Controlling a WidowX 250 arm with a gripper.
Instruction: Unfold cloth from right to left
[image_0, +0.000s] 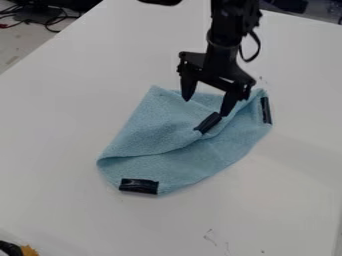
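Gripper (206, 106) is hanging over half-folded light-blue cloth (143, 130), fingers spread. One fingertip is sitting near middle black strip (208, 123). Cloth is lying on white table (60, 150).

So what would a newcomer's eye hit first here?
The blue cloth, partly folded over itself mid-table. Then the black gripper, hanging open over its far part. Then three black strips on the cloth: near edge, far right corner, and the flap's edge beside one fingertip.
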